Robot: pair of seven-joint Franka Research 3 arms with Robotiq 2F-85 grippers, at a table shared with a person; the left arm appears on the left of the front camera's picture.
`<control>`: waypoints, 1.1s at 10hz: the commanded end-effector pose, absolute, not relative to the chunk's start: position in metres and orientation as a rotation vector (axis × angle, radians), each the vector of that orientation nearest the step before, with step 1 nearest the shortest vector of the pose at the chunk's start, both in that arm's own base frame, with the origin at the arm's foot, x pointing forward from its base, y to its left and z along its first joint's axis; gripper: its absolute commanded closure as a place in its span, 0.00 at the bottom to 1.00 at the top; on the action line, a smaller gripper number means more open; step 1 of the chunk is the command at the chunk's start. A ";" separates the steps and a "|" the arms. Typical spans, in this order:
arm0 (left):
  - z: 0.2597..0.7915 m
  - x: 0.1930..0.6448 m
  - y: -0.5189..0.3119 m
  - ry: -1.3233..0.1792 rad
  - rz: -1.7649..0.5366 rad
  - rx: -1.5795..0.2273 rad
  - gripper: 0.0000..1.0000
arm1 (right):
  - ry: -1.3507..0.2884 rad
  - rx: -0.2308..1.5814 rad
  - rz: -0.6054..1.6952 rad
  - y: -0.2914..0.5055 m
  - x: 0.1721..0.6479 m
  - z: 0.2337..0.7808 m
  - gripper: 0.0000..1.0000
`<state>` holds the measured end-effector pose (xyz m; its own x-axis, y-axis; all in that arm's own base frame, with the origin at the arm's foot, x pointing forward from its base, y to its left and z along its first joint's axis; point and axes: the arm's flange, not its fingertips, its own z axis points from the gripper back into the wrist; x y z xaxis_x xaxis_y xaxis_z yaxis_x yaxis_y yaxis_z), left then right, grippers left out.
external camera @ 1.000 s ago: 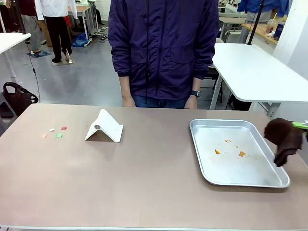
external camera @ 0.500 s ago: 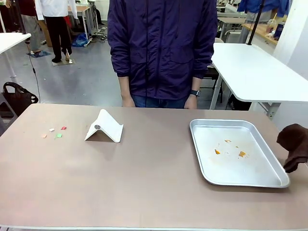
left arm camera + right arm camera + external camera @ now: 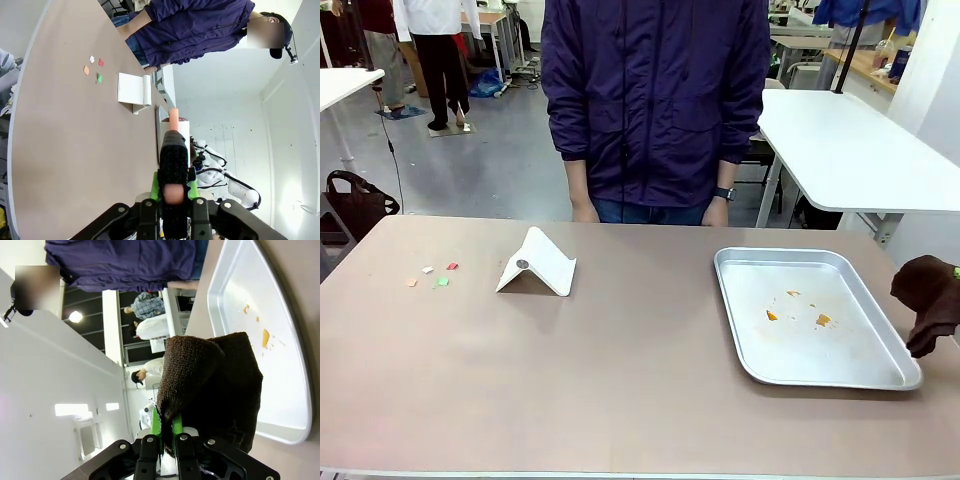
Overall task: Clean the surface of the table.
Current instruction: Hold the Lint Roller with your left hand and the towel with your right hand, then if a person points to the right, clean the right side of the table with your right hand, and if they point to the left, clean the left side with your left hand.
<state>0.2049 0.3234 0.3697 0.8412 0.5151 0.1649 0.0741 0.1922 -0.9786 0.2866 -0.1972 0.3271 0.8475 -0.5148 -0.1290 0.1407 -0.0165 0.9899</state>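
Observation:
The taupe table [image 3: 620,380] carries a few small coloured scraps [image 3: 432,275] at its far left. At the right edge a dark brown cloth [image 3: 928,295] hangs just past the tray's right rim, and a green bit of my right gripper [image 3: 955,271] shows beside it. In the right wrist view, the right gripper [image 3: 166,427] is shut on that cloth [image 3: 210,385]. My left gripper [image 3: 173,187] is shut on a black textured tool [image 3: 173,155] with a peach tip, above the table [image 3: 75,140], with the scraps [image 3: 94,70] far ahead.
A silver tray [image 3: 815,252] with orange crumbs [image 3: 798,312] lies right of centre, also in the right wrist view [image 3: 280,405]. A white folded stand [image 3: 535,265] sits left of centre. A person in a dark jacket stands at the far edge, hands down.
The brown cloth moved right, from over the tray's right rim to just beyond it, and has stayed about there for the last half second. Nothing else moved.

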 end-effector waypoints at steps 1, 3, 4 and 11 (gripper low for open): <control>0.374 0.201 0.322 -0.522 0.318 -1.352 1.00 | -0.295 1.497 -0.549 -0.197 0.285 0.336 1.00; 0.374 0.201 0.322 -0.522 0.318 -1.352 1.00 | -0.295 1.497 -0.549 -0.197 0.285 0.336 1.00; 0.374 0.201 0.322 -0.522 0.318 -1.352 1.00 | -0.295 1.497 -0.549 -0.197 0.285 0.336 1.00; 0.374 0.201 0.322 -0.522 0.318 -1.352 1.00 | -0.295 1.497 -0.549 -0.197 0.285 0.336 1.00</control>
